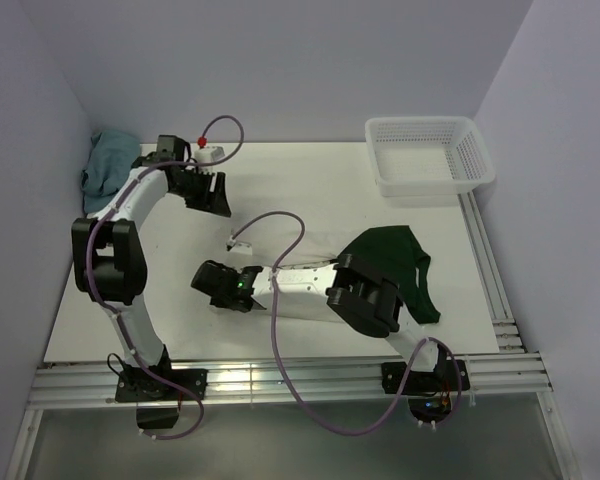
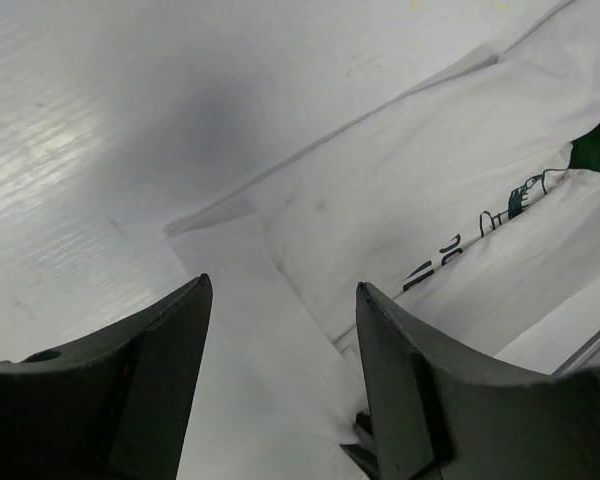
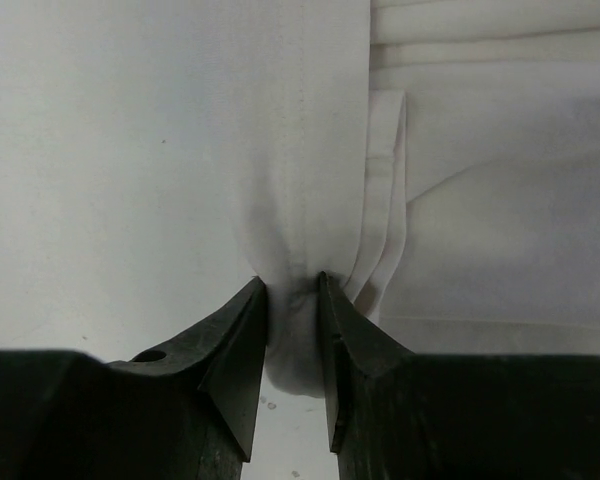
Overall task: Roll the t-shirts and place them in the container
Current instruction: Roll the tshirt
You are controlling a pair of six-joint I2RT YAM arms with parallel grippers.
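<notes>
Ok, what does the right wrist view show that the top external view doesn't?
Only the right wrist: the right end effector pinching a bunched fold of the t-shirt, layered edges beside it. Only the top external: the white mesh basket, teal cloth, left end effector, the shirt's dark green part. Both: white table under the shirt.

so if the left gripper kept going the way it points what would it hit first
Most likely the t-shirt: a folded edge of its pale cloth lies straight ahead between the left gripper's open jaws, flat on the table. How far off is unclear.
</notes>
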